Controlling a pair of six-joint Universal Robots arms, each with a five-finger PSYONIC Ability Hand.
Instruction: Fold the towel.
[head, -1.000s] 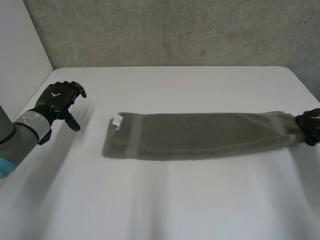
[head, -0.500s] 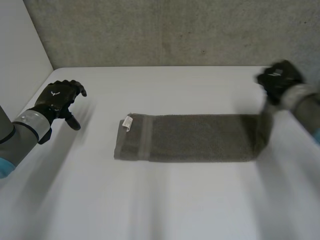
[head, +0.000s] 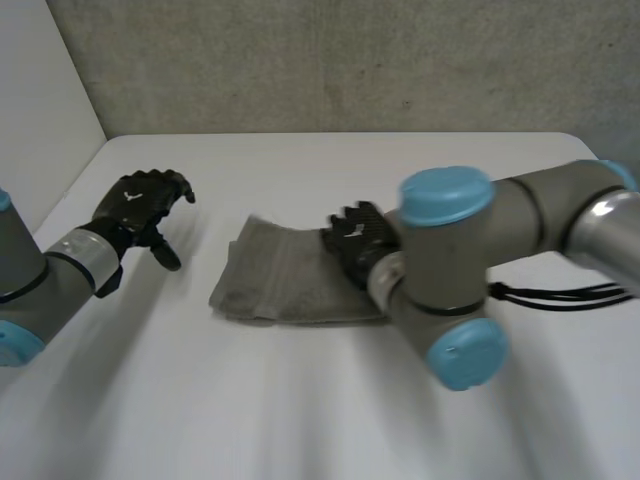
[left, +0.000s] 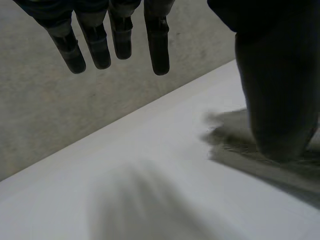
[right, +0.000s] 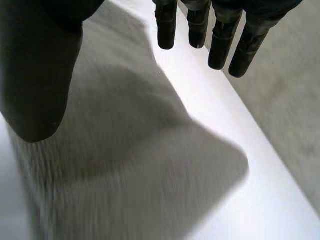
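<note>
- A grey towel (head: 285, 285) lies near the middle of a white table (head: 300, 420). It is a short, slightly rumpled rectangle that looks doubled over on itself.
- The right hand (head: 355, 240) is over the towel's right end, and its arm (head: 470, 270) reaches across the table from the right side.
- In the right wrist view its fingers (right: 220, 44) are straight and its thumb (right: 35, 75) stands well apart from them. The towel lies under the palm and nothing is pinched, so this hand is open and empty. Whether it touches the cloth cannot be told.
- Its place over that end suits the close of a fold, with one end of the cloth set on the other (a judgement from how the towel lies).
- The left hand (head: 140, 205) hovers over bare table, near the towel's left end but apart from it. Its fingers are loose and lightly bent, its thumb is out to the side, and it holds nothing.
- The left hand is starting to move in toward the towel.
- The tabletop is plain matte white. Its far edge meets a rough grey concrete wall (head: 350, 60), and a white panel (head: 40, 100) stands at the left.
</note>
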